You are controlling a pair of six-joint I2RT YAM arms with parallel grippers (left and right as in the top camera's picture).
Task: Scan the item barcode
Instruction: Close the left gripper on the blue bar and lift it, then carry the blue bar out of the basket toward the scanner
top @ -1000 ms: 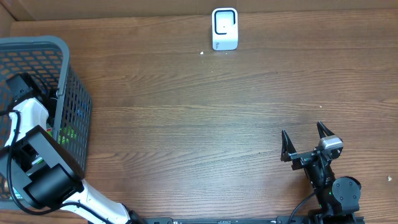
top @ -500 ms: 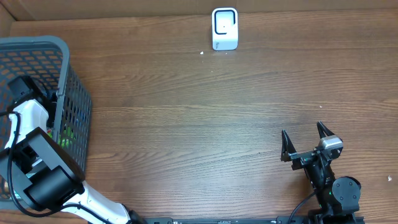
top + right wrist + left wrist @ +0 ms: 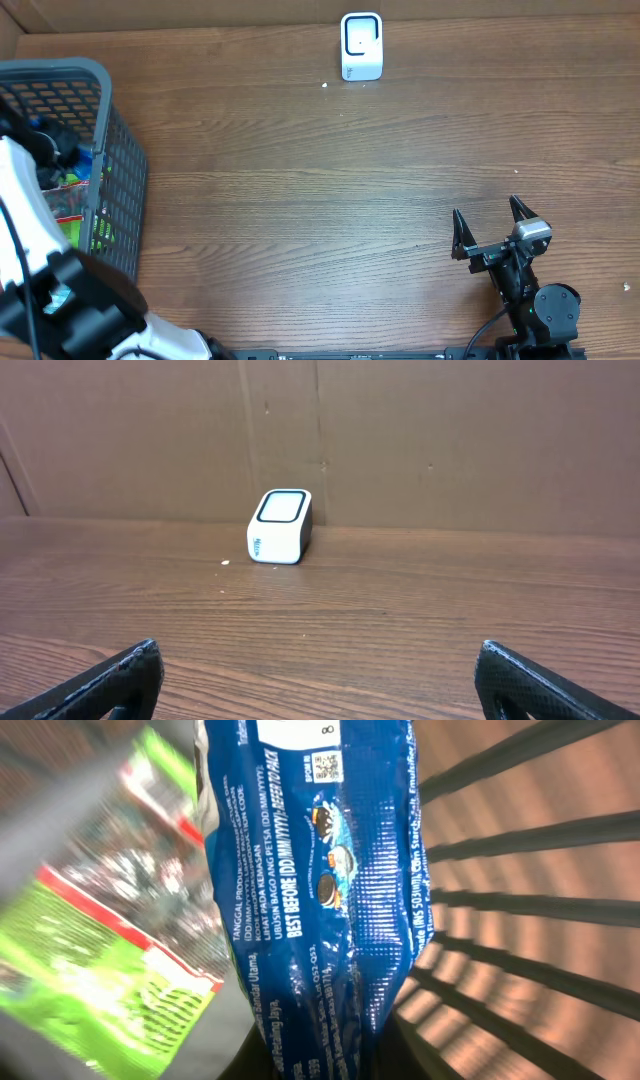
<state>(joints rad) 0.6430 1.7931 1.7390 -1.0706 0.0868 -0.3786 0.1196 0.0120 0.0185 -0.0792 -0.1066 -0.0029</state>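
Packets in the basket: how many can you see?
2: a blue packet mid-frame in the left wrist view, a green packet to its left. Others may be hidden.

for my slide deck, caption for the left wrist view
Close on the blue cookie packet inside the grey basket, a green packet beside it

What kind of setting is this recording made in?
Probably a mock shop checkout in a lab: a grey shopping basket of snack packets, a white barcode scanner on a wooden table, cardboard backing behind.
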